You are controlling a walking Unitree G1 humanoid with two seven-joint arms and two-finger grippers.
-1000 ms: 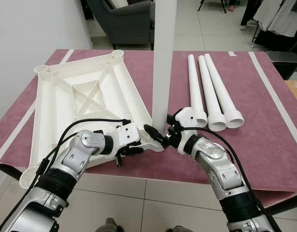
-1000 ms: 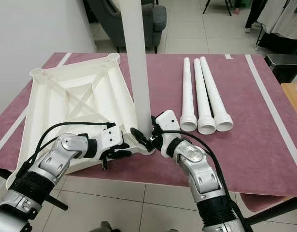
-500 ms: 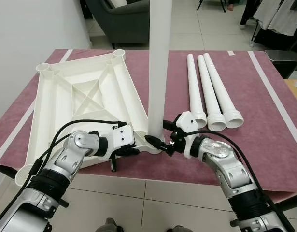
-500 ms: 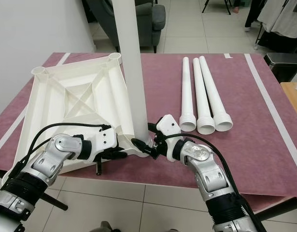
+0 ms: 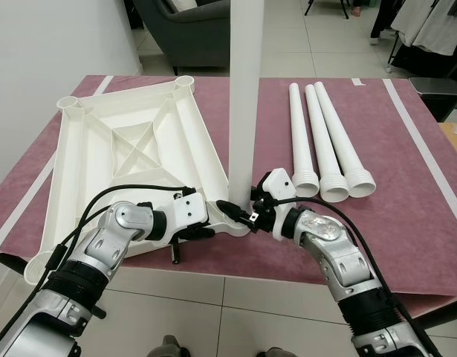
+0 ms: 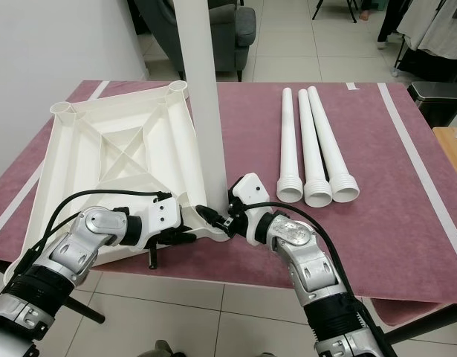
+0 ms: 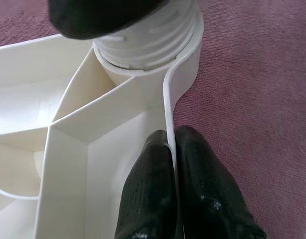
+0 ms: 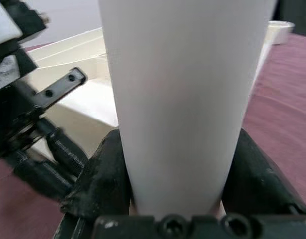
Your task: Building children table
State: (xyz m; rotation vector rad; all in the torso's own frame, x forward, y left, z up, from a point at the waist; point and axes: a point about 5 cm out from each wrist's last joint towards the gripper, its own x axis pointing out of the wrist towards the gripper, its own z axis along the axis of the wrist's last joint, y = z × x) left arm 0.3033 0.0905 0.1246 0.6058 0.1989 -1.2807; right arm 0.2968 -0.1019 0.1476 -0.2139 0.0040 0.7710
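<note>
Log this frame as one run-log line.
step: leg into corner socket | right gripper: shut on upright table leg | left gripper: pinching upturned tabletop rim | three spare legs: on mat

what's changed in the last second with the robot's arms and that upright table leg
The right gripper, clamped on the upright leg near its base, has turned its wrist about the leg, as if screwing it into the tabletop's corner socket. The leg shifted slightly left and stayed there, upright. The left gripper stays pinched on the tabletop's rim. The three loose legs lie unmoved.
</note>
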